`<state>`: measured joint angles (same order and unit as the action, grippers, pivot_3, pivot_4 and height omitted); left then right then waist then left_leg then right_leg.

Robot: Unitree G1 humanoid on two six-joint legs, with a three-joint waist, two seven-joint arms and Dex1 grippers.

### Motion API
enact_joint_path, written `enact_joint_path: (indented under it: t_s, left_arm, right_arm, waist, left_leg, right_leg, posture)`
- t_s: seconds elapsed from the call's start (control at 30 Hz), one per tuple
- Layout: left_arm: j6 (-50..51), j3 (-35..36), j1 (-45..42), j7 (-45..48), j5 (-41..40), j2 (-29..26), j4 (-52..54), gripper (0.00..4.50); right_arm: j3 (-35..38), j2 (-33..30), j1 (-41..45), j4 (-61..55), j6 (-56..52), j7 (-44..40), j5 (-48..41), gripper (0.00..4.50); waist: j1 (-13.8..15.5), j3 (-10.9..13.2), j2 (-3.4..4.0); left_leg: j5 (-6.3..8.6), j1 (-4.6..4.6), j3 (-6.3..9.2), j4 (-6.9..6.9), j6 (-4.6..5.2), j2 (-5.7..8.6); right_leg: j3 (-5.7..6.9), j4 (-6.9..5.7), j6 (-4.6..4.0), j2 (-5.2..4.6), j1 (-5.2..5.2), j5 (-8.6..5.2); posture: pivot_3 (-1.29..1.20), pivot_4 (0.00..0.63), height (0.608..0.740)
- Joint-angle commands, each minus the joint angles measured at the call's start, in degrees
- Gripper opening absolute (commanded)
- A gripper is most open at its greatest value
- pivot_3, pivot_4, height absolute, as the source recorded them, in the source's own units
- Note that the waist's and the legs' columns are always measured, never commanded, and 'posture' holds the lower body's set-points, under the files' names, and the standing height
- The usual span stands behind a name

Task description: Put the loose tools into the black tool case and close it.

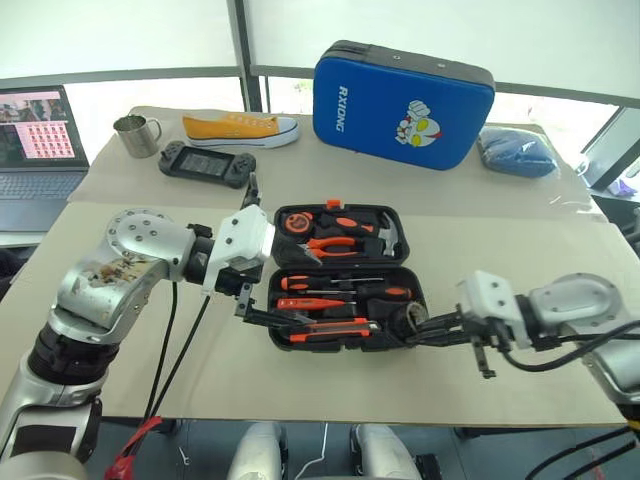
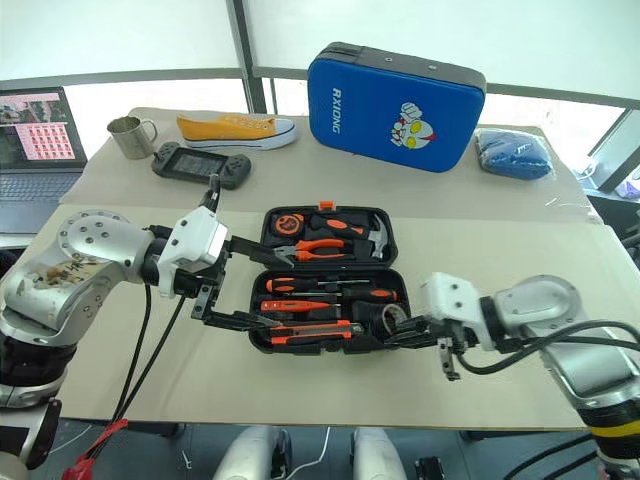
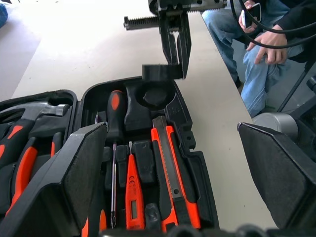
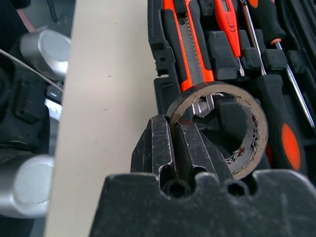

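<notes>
**Tape roll held over its round slot**

Our right gripper (image 4: 173, 143) pinches the wall of the small dark tape roll (image 4: 232, 123), just above the round recess at the right end of the black tool case (image 1: 420, 325). Left gripper (image 1: 262, 312) gapes wide at the case's left edge. The case lies open mid-table (image 1: 300, 390), lid towards the windows

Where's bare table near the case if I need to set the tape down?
Bare table in front of the black tool case, and right of it behind the right gripper holding the tape roll. Crowded at its left by the left gripper.
</notes>
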<state>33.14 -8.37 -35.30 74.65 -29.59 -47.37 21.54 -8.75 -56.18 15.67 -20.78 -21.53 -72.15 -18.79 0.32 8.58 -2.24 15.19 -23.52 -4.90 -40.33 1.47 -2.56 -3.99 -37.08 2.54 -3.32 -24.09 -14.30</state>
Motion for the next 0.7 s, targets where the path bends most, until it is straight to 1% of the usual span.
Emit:
enact_joint_path:
  t_s: [0.03,0.1,0.17,0.2,0.4,0.43,0.47,0.53,0.57,0.63,0.7]
  left_arm:
    - [-1.0,0.5,-1.2,-0.1,-0.1,0.1,0.6,4.50]
    - [-0.7,0.6,-1.4,-0.4,-0.3,0.2,0.7,4.50]
    - [-0.5,0.6,-1.4,-0.6,-0.4,0.3,0.7,4.50]
    - [-0.5,0.7,-1.4,-0.7,-0.4,0.3,0.7,4.50]
    - [-0.6,0.7,-1.6,-1.0,-0.2,0.3,0.3,4.50]
    - [-0.6,0.7,-1.7,-1.1,-0.1,0.3,0.2,4.50]
    - [-0.5,0.7,-1.6,-1.3,0.0,0.3,0.0,4.50]
    - [0.0,1.2,-0.3,-2.3,0.2,-0.1,-0.5,4.50]
    - [0.2,1.6,0.6,-2.9,0.4,-0.4,-0.8,4.50]
    - [0.8,2.7,2.9,-5.3,1.9,-1.1,-2.7,4.50]
    - [1.2,3.7,4.6,-7.9,3.1,-1.5,-4.4,4.50]
  right_arm:
    - [-2.0,-1.3,1.8,1.0,0.5,-0.1,4.2,0.02]
    - [-2.4,-1.9,1.9,1.4,1.1,-0.9,5.2,0.02]
    - [-2.5,-2.1,2.0,1.4,0.9,-1.2,5.6,0.79]
    - [-2.7,-2.5,2.0,1.1,1.1,-1.8,5.9,1.01]
    - [-1.8,-3.6,3.0,-1.2,-0.9,-3.7,4.4,3.05]
    - [-1.2,-3.5,3.4,-1.6,-1.6,-3.7,3.6,3.44]
    - [0.1,-3.3,3.9,-1.9,-3.2,-3.6,1.9,3.66]
    - [4.4,-2.5,5.3,-2.0,-7.9,-3.2,-4.3,4.38]
    - [6.7,-2.0,5.9,-2.0,-10.6,-2.7,-7.7,4.46]
    - [11.6,-0.2,7.2,0.0,-16.6,0.4,-13.4,4.46]
    - [14.4,1.3,8.1,2.4,-19.9,3.4,-15.6,4.46]
  waist:
    - [0.2,0.0,0.00]
    - [0.4,0.0,0.00]
    - [0.4,0.0,0.00]
    - [0.4,0.0,0.00]
    - [0.3,0.0,0.00]
    - [0.3,0.0,0.00]
    - [0.3,0.0,0.00]
    - [0.3,0.0,0.00]
    - [0.3,0.0,0.00]
    - [0.2,0.0,0.00]
    - [0.2,0.0,0.00]
  left_leg:
    - [0.00,-0.01,-0.02,0.00,0.00,0.01]
    - [0.00,-0.03,-0.08,0.00,0.00,0.01]
    - [0.00,-0.04,-0.09,0.00,0.00,0.00]
    - [0.00,-0.04,-0.09,0.00,0.00,0.00]
    - [0.00,-0.03,-0.08,0.01,0.00,-0.01]
    - [0.00,-0.03,-0.07,0.01,0.00,-0.01]
    - [0.00,-0.03,-0.07,0.01,0.00,-0.02]
    - [0.00,-0.03,-0.03,0.01,0.00,-0.02]
    - [0.00,-0.04,-0.01,0.01,0.00,-0.02]
    - [0.00,-0.02,0.05,0.01,0.00,-0.03]
    - [0.00,0.02,0.12,0.05,0.01,-0.05]
  right_leg:
    - [0.00,0.00,0.00,0.00,-0.01,0.00]
    - [0.03,0.00,0.00,0.00,-0.02,0.00]
    - [0.03,0.01,0.00,0.00,-0.03,0.00]
    - [0.03,0.01,0.00,0.00,-0.04,0.00]
    - [0.03,0.00,0.00,0.01,-0.04,0.00]
    - [0.03,0.00,-0.01,0.01,-0.04,0.00]
    - [0.03,-0.01,-0.01,0.02,-0.04,0.00]
    - [0.03,-0.01,-0.01,0.02,-0.04,0.00]
    - [0.02,-0.01,-0.01,0.01,-0.04,0.00]
    - [0.02,0.00,-0.01,0.01,-0.02,0.00]
    - [0.01,-0.01,-0.01,0.02,0.00,0.00]
  posture:
    - [0.00,0.150,0.740]
    - [0.00,0.150,0.740]
    - [0.00,0.150,0.740]
    - [0.00,0.150,0.740]
    - [0.00,0.150,0.740]
    - [0.00,0.150,0.740]
    - [0.00,0.150,0.740]
    - [0.00,0.150,0.740]
    - [0.00,0.150,0.740]
    - [0.00,0.150,0.740]
    - [0.00,0.150,0.740]
